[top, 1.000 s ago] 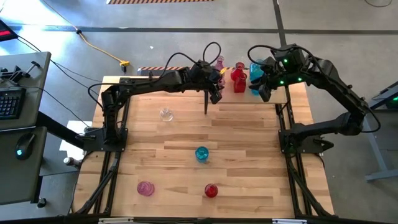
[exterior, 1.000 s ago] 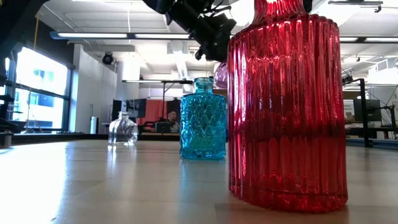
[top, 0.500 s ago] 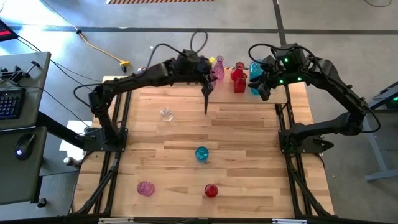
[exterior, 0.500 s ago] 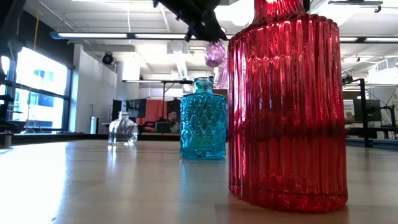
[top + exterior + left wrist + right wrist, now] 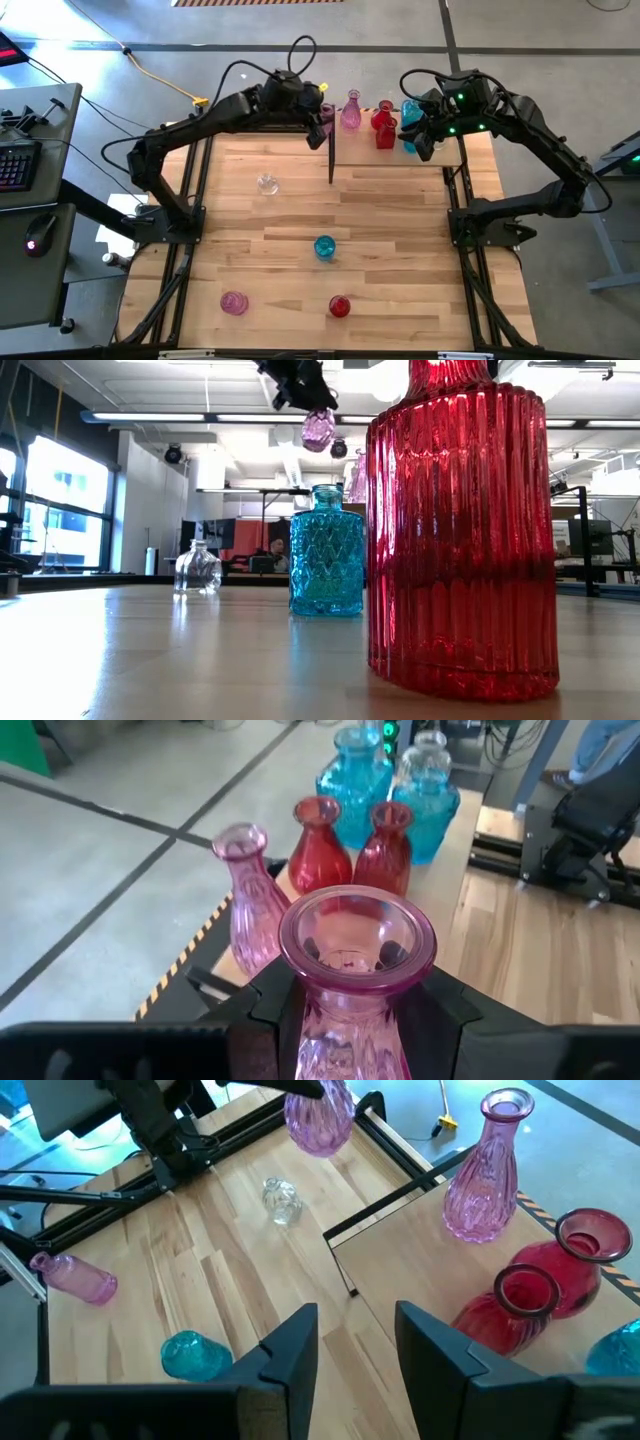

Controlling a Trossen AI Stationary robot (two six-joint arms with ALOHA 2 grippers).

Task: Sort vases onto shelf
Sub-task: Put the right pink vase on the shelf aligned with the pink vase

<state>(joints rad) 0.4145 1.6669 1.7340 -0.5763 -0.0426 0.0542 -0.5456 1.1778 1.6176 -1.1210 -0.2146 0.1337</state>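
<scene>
Pink vase (image 5: 352, 970) in left tool (image 5: 345, 1010).

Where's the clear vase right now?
In the high view the clear vase stands alone on the tabletop's left half, below the left arm and left of the shelf.

We can read no words, labels, brand names, numbers or signs on anything here.
</scene>
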